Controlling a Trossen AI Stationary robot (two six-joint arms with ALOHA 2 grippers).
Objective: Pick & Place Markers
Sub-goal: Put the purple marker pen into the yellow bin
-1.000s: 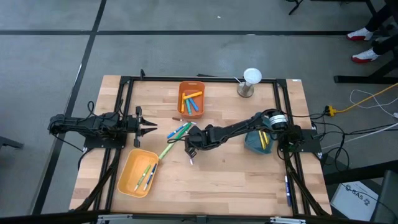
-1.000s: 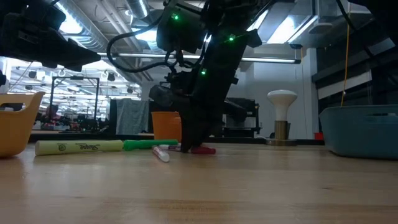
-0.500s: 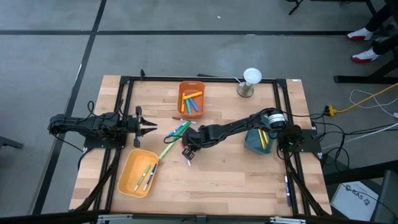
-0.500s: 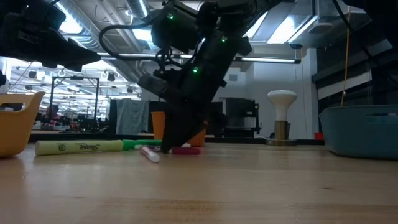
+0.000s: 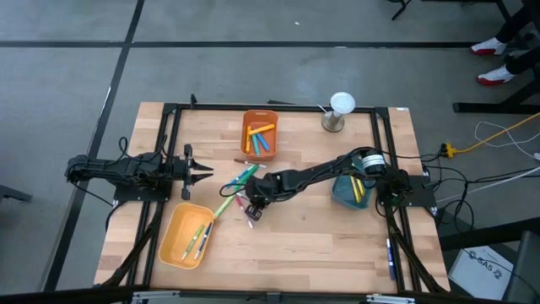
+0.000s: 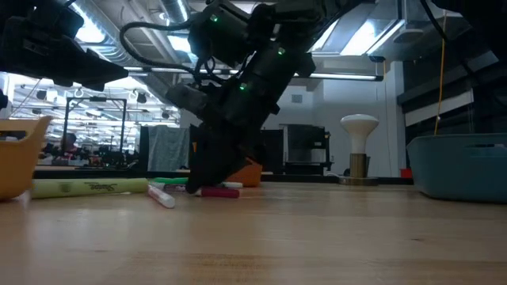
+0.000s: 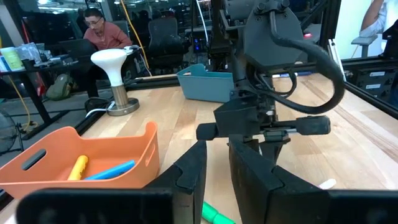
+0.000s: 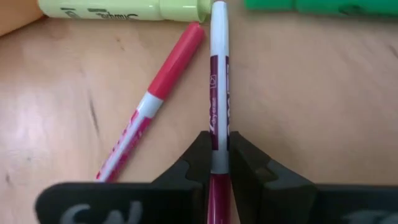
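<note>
My right gripper [image 5: 253, 205] reaches to the table's middle, slanting down, shut on a maroon and white marker [image 8: 217, 74]. A red and white marker [image 8: 152, 102] lies loose on the wood beside it. Past them lie a yellow-green highlighter [image 5: 224, 205] and green and blue markers [image 5: 241, 176]. The low view shows the gripper [image 6: 207, 184] down at the tabletop, with a white-ended marker [image 6: 162, 198] near it. My left gripper [image 5: 205, 173] waits at the left, level, a narrow gap between its fingers [image 7: 189, 171]. My right gripper pinches the maroon marker's barrel [image 8: 217, 124] between its two fingers, near the marker's maroon end. The fingers slant down from the table's right and lie along the marker. The marker's white far end [image 8: 218, 9] meets the highlighter's cap; whether it is clear of the table I cannot tell.
An orange bin [image 5: 260, 133] with several markers stands at the back. A yellow bin [image 5: 173, 245] with markers sits at the front left, and a teal bin [image 5: 342, 192] at the right under the right arm. A white lamp-like stand [image 5: 339, 108] is at the far edge.
My right gripper has tipped and rolled and shifted slightly toward the table's left edge, staying shut on its marker. The white-ended marker near it has slid along the table to the left, and the yellow-green highlighter has been nudged a little left.
</note>
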